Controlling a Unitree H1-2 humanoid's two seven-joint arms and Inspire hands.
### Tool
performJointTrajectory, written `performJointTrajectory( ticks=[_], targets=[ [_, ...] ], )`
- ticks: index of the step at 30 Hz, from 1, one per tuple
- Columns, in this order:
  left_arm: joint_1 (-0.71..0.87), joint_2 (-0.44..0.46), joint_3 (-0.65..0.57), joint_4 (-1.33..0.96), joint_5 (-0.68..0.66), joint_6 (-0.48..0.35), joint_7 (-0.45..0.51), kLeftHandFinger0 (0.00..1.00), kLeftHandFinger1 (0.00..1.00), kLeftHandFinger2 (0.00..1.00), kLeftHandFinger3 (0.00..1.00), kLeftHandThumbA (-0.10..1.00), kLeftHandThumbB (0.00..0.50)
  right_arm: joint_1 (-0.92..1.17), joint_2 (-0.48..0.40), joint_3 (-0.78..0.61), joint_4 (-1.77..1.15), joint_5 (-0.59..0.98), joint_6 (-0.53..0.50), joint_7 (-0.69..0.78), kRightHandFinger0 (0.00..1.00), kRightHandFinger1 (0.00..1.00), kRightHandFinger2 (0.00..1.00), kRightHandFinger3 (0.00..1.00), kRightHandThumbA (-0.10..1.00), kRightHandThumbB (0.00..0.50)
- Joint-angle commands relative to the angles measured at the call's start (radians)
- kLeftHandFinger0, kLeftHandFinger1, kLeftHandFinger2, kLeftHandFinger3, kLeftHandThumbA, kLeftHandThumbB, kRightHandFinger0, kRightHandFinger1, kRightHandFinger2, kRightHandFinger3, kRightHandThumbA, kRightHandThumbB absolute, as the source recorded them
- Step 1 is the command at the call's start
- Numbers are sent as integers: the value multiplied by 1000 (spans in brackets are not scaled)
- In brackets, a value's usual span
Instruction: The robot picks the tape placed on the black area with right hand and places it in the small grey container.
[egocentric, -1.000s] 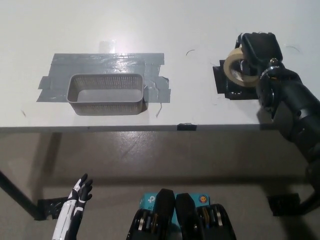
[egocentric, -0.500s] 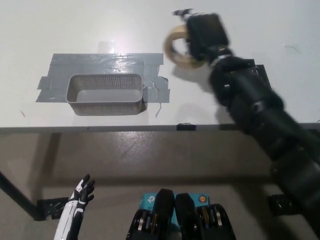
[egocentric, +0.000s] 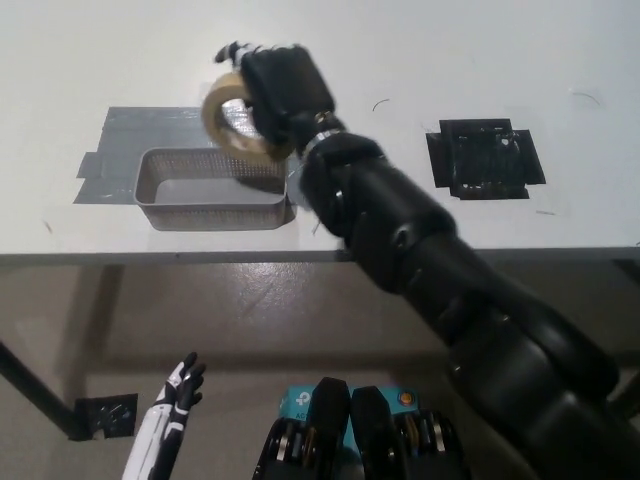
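While my right hand (egocentric: 285, 90) hangs over the right end of the small grey container (egocentric: 160, 200), the job as I judge it is to get the tape (egocentric: 228, 112) squarely above the open basket before letting go. Across the white table (egocentric: 400, 50) my black arm reaches from the lower right, with the black area (egocentric: 487, 158) well apart on the right and now bare. The container sits on a patch of grey duct tape (egocentric: 130, 130). I should bring the roll further towards the basket's middle and lower it between the walls, since a ring released on edge near the rim could roll or tip out. My fingers are closed around the roll's right side, and it is held tilted, lifted clear of the basket. My white left hand (egocentric: 175, 400) rests low at my side, fingers spread, holding nothing.
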Motion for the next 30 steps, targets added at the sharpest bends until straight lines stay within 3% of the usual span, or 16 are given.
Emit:
performJointTrajectory(
  ticks=[1, 3, 6, 9, 12, 13, 14, 15, 16, 17, 18, 19, 20, 23, 30],
  targets=[
    [-1, 9, -11, -39, 38, -21, 10, 1000, 1000, 1000, 1000, 989, 71, -81, 22, -8, 7, 16, -18, -41, 0, 355, 771, 852, -100, 156],
    [-11, 13, -17, -33, 54, -22, 9, 1000, 1000, 1000, 1000, 1000, 96, -85, 28, -14, 11, 23, -22, -37, 0, 339, 755, 846, -100, 157],
    [-16, 17, -24, -35, 63, -14, 4, 1000, 1000, 1000, 1000, 1000, 96, -83, 35, -14, 18, 25, -15, -29, 34, 370, 760, 821, -100, 161],
    [-17, 18, -30, -44, 70, -7, 2, 1000, 1000, 1000, 1000, 986, 73, -77, 46, -14, 27, 29, 3, -2, 27, 335, 722, 768, -100, 159],
    [-17, 19, -33, -50, 74, -6, 2, 1000, 1000, 1000, 1000, 975, 60, -69, 59, -6, 37, 23, 3, -9, 0, 345, 770, 834, -100, 156],
    [-18, 20, -34, -45, 76, -17, 4, 1000, 1000, 1000, 1000, 978, 64, -69, 64, -17, 41, 38, 4, 23, 27, 403, 840, 911, -100, 173],
    [-19, 19, -33, -43, 72, -19, 3, 1000, 1000, 1000, 1000, 980, 70, -71, 68, -58, 46, 92, 10, 134, 311, 707, 1000, 1000, 113, 198],
    [-20, 19, -34, -44, 72, -20, 3, 1000, 1000, 1000, 1000, 980, 70, -82, 74, -89, 55, 130, 54, 249, 651, 985, 1000, 1000, 345, 284],
    [-19, 19, -34, -45, 73, -19, 3, 1000, 1000, 1000, 1000, 981, 69, -82, 74, -96, 55, 132, 60, 263, 832, 1000, 1000, 1000, 434, 282],
    [-21, 20, -36, -40, 80, -31, 6, 1000, 1000, 1000, 1000, 981, 64, -85, 76, -141, 55, 183, 83, 364, 1000, 1000, 1000, 1000, 495, 351],
    [-22, 22, -36, -41, 74, -24, 0, 1000, 1000, 1000, 1000, 982, 67, -87, 75, -145, 59, 190, 104, 439, 1000, 1000, 1000, 1000, 588, 427],
    [-22, 25, -35, -47, 69, -15, -5, 1000, 1000, 1000, 1000, 986, 72, -82, 74, -149, 55, 192, 102, 451, 1000, 1000, 1000, 1000, 608, 479],
    [-29, 31, -36, -46, 71, -14, -9, 1000, 1000, 1000, 1000, 997, 69, -76, 71, -146, 52, 186, 109, 465, 1000, 1000, 1000, 1000, 635, 500],
    [-30, 31, -40, -39, 75, -22, -9, 1000, 1000, 1000, 1000, 1000, 90, -56, 55, -147, 39, 186, 110, 508, 1000, 1000, 1000, 1000, 680, 500],
    [-22, 34, -49, -53, 74, 4, -20, 1000, 1000, 1000, 1000, 1000, 62, 42, -33, -84, -180, 141, 56, 558, 1000, 1000, 1000, 1000, 742, 488]
  ],
)
